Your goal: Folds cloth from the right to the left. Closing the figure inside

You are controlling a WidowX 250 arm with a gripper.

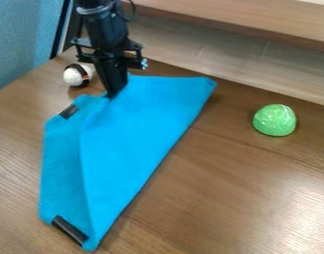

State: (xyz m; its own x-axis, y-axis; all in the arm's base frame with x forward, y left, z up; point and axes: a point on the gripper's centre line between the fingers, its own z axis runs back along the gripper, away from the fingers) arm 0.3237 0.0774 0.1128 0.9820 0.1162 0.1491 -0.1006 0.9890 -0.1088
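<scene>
Step in hand: you look to be partway through the right-to-left fold, the flap held slantwise over the left part.
Fingers (111, 95): pinched together on the blue cloth (141, 134), at the flap's upper left.
Cloth: partly folded, its flap held up off the bench (224, 198), left strip uncovered, dark bands (69, 111) at its left edge.
Next move: you probably need to draw the flap further left, lay it down, then let go.
Nearby: green dome (275, 120) to the right, white-and-black ball (76, 75) behind.
Writing: none you can read.
</scene>
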